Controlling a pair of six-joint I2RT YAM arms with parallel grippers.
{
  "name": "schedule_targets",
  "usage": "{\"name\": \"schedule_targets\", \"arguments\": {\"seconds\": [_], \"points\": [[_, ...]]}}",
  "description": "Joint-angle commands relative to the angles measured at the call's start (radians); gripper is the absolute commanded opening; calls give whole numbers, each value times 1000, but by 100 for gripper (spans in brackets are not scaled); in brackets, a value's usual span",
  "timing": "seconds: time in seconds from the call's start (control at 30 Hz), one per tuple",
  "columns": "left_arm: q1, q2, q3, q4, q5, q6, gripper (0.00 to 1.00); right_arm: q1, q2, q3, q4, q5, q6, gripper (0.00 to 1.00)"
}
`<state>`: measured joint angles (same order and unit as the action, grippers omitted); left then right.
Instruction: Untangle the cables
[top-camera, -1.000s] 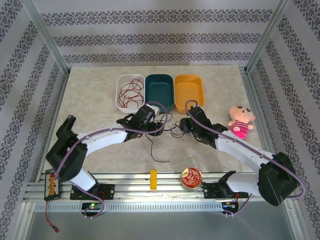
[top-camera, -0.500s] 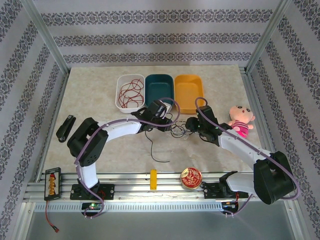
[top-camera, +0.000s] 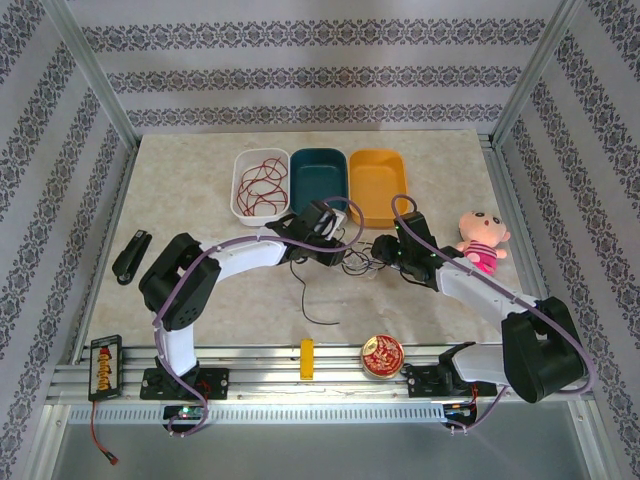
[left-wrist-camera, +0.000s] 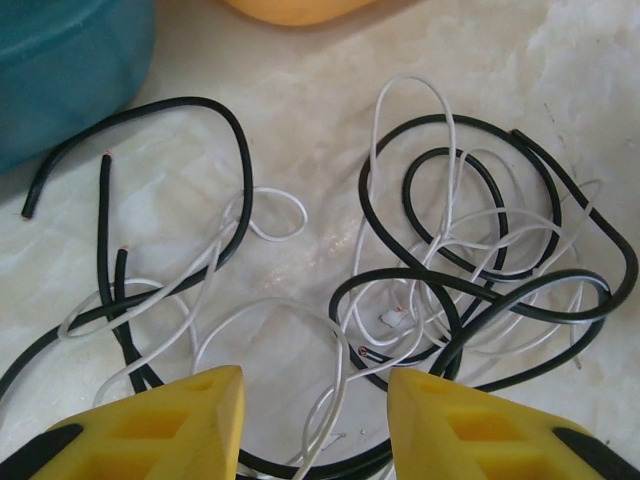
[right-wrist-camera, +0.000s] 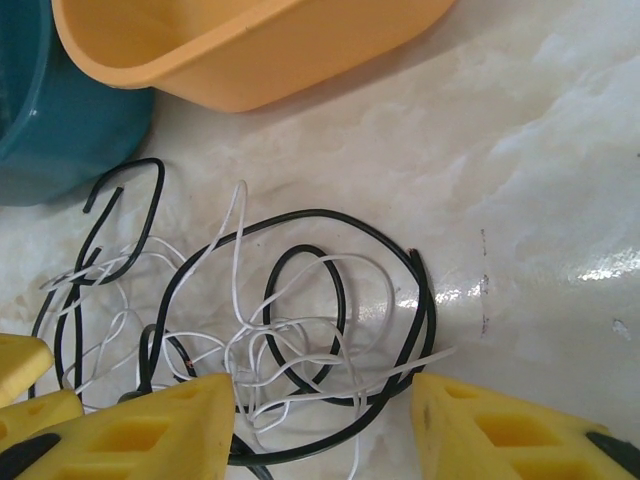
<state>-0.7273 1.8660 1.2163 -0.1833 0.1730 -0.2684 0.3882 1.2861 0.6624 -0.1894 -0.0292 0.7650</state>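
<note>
The yellow-fingered left gripper (left-wrist-camera: 315, 395) and right gripper (right-wrist-camera: 322, 395) are hovering partly open, holding nothing. The tangle of thin black and white cables (left-wrist-camera: 440, 290) is lying just ahead, reaching between their fingertips. It is likely light and limp; a loose black end (left-wrist-camera: 28, 208) is offering the cleanest pinch.

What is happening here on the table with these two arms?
Two robot arms are working on a tangle of thin black and white cables lying on the table, in front of the teal bin and the orange bin. The left gripper and the right gripper both hover over the tangle, open, holding nothing. Some red cables lie in the white bin.
</note>
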Motion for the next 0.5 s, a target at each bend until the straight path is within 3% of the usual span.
{"name": "schedule_targets", "arguments": {"seconds": [0.0, 0.27, 0.4, 0.47], "points": [[-17, 28, 19, -49, -1, 32, 41, -7, 14, -14, 19, -13, 14, 53], [-18, 68, 43, -62, -12, 45, 35, -8, 36, -15, 22, -26, 16, 68], [-18, 65, 42, -65, -16, 46, 29, -9, 38, -23, 27, -19, 17, 97], [-18, 64, 39, -67, -25, 44, 25, -9, 40, -26, 28, -15, 18, 98]]}}
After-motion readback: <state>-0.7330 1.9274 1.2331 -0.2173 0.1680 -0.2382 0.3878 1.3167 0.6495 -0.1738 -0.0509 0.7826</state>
